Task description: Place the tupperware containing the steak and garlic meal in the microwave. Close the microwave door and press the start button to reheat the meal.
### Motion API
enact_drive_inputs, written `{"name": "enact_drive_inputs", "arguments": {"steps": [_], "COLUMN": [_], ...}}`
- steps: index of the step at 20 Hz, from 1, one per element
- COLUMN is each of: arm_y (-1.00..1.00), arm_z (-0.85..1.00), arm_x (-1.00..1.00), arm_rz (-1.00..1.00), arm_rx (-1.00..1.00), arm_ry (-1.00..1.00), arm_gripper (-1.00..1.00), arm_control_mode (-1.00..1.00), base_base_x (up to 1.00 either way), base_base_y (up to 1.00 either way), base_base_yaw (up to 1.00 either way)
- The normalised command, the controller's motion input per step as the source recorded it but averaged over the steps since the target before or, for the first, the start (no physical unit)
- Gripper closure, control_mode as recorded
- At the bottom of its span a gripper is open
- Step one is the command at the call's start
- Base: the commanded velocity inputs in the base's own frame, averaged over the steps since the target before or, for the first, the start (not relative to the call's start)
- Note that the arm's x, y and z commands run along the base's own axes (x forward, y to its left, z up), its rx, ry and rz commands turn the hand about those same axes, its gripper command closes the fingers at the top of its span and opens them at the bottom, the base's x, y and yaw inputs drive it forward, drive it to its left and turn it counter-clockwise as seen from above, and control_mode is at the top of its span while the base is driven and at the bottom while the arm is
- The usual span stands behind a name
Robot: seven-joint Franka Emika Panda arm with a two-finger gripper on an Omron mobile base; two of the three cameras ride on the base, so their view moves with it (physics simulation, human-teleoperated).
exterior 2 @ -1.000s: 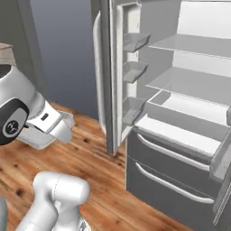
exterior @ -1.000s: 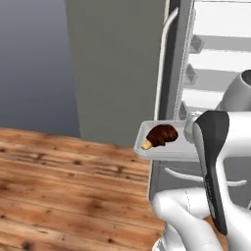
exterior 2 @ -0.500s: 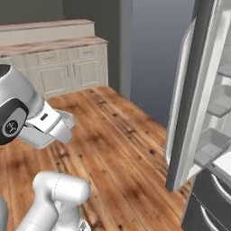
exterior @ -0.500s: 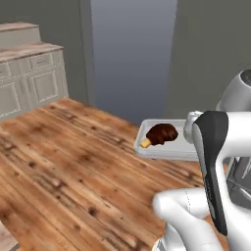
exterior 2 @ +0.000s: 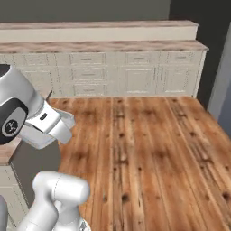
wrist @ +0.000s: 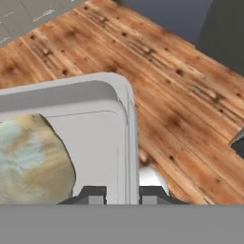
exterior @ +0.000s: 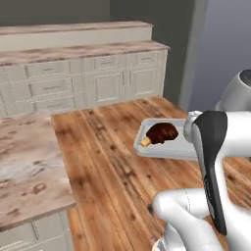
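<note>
— So, what do you have on your left base view, going from the left?

— At the far left I see a marbled counter with cabinet fronts under it. Behind it a row of pale cabinets runs along the wall. Then bare wooden floor, and right of that the tupperware, held level in the air above the floor, against the white arm.

— What's inside it?

— The steak and garlic meal: a dark reddish-brown lump with a small tan piece at its left end.

— And the end effector?

— In my hand view the end effector has its two dark tips on either side of the tray's rim, so I read it as clamped on the tupperware. A pale, mottled garlic bulb sits at the left inside the tray, floor beyond the rim.

— Right base view?

— The arm's white hand at the left, the floor across the middle, the same cabinets behind.
</note>
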Motion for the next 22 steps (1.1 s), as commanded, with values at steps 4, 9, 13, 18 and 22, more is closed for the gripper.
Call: {"name": "enact_drive_inputs", "arguments": {"steps": [4, 9, 13, 18, 22], "arm_y": [0.00, 0.00, 0.00, 0.00, 0.00], "arm_z": [0.00, 0.00, 0.00, 0.00, 0.00], "arm_x": [0.00, 0.00, 0.00, 0.00, 0.00], "arm_rz": [0.00, 0.00, 0.00, 0.00, 0.00], "arm_rx": [0.00, 0.00, 0.00, 0.00, 0.00], "arm_ry": [0.00, 0.00, 0.00, 0.00, 0.00], "arm_gripper": [1.00, 1.00, 1.00, 1.00, 1.00], "arm_control_mode": [1.00, 1.00, 1.00, 1.00, 1.00], "base_base_x": [0.27, 0.19, 0.44, 0.78, 0.97], "base_base_y": [0.17, 0.20, 0.02, -0.08, -0.04], "base_base_yaw": [0.82, 0.84, 0.86, 0.81, 0.74]}}
